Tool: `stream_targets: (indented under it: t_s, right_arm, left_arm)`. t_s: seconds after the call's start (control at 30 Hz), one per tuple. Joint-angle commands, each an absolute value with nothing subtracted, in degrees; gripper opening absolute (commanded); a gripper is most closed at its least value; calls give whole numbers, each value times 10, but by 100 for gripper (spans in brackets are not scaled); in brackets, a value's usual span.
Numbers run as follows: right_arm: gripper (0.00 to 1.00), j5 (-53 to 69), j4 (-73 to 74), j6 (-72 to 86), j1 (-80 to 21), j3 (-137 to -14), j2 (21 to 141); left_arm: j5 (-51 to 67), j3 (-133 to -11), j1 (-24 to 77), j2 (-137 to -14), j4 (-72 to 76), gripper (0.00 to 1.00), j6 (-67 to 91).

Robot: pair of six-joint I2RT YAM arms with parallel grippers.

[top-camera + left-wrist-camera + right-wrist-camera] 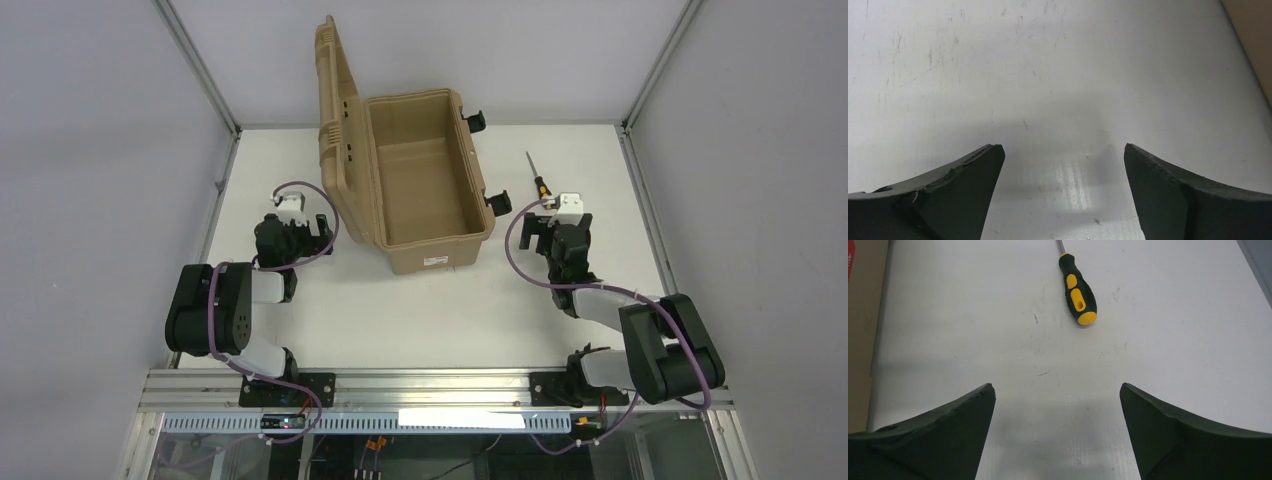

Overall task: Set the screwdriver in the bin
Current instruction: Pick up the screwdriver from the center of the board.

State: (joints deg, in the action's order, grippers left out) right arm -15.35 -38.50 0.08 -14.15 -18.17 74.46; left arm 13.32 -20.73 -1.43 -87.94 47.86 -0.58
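Tan hard case (436,255) stands on the white table (400,320). Its ribbed lid (335,110) is swung up along its left side, so I can see into it from the overhead view. Two black latches (497,201) hang off its right wall.

Screwdriver (536,180) lies flat on the table to the right of the case, near the latch side but apart from it. The thin metal shaft points away from the arm bases, and the black-and-yellow handle points toward them.

Right gripper (1057,387) sits to the right of the case, just short of the handle's yellow butt end and not touching it. I see its fingers spread wide with only bare table between them. A strip of the case wall shows at the left edge of its wrist view.

Left gripper (1063,150) sits to the left of the case, on the lid side, low over the table. Its fingers are also spread wide and hold nothing. The case's tan wall shows at the right edge of that wrist view.
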Motion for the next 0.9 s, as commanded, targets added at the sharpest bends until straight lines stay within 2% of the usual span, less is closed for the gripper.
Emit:
stream_targets:
  t_s: [0.0, 0.4, 0.57, 0.87]
  right_arm:
    - [100, -150, -391, 15, -138, -200, 746]
    - [100, -159, -366, 17, -135, -210, 746]
    - [100, -157, -324, 18, -135, -223, 708]
    - [100, -158, -91, 12, -135, -345, 610]
  left_arm:
    - [122, -207, -10, -864, 487, 99, -1]
    - [122, -207, -10, -863, 487, 99, -2]
    - [122, -208, -10, -864, 487, 99, -2]
    - [122, -207, -10, -864, 487, 99, -1]
